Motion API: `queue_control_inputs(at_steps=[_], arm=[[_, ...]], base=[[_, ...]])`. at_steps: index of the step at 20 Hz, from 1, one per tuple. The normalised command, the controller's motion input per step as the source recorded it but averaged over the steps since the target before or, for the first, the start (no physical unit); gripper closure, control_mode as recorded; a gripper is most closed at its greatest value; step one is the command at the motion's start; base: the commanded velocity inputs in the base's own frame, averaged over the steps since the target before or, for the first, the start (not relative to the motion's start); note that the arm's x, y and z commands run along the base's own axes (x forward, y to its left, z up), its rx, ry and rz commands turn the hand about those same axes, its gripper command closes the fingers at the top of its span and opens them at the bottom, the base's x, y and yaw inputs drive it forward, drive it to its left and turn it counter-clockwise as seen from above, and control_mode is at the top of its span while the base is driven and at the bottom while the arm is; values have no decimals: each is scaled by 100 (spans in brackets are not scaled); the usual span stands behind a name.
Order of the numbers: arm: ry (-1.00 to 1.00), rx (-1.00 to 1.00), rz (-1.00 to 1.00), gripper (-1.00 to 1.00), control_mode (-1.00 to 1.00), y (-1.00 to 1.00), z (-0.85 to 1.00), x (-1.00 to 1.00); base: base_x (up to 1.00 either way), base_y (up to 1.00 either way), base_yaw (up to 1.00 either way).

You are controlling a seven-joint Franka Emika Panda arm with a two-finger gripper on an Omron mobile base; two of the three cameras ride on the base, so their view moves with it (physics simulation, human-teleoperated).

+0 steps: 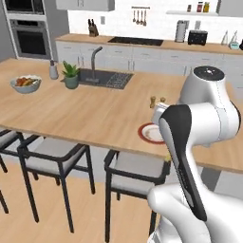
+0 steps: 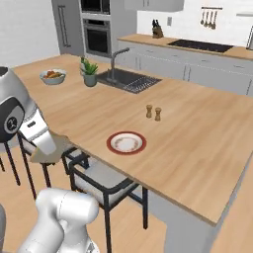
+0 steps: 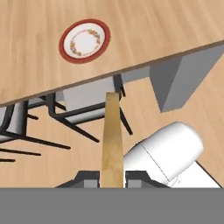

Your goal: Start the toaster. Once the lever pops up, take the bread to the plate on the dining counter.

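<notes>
My gripper (image 2: pixel 48 151) is shut on the bread (image 2: pixel 53 147), a thin tan slice held out over the floor just off the near edge of the dining counter (image 2: pixel 197 148). In the hand view the bread (image 3: pixel 112 135) shows edge-on, rising from between the fingertips (image 3: pixel 89 177). The plate (image 2: pixel 127 143), red-rimmed with a white centre, lies on the counter near that edge, to the right of the gripper and beyond it. The arm partly covers the plate (image 1: pixel 148 133) in the left base view. The black toaster (image 1: pixel 197 37) stands on the far worktop by the tiled wall.
Dark-framed chairs (image 2: pixel 101 179) with grey seats are tucked under the counter edge below the gripper. Two small shakers (image 2: pixel 152 112) stand behind the plate. Farther back are a sink (image 2: pixel 129 80) with a tap, a potted plant (image 2: pixel 90 72) and a bowl of fruit (image 2: pixel 53 76).
</notes>
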Motion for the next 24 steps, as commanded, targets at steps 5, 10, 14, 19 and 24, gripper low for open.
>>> queue_control_inputs(at_steps=[5, 10, 14, 19, 24], arm=[[0, 0, 0, 100, 100, 0, 0, 0], [0, 0, 0, 100, 100, 0, 0, 0], [0, 0, 0, 100, 100, 0, 0, 0], [0, 7, -25, 100, -100, 4, 0, 35], [-11, 13, -1, 100, -100, -30, -11, 49]], base=[[18, 62, -53], [45, 40, -47], [61, 23, -48], [9, 5, -9], [0, 0, 0]])
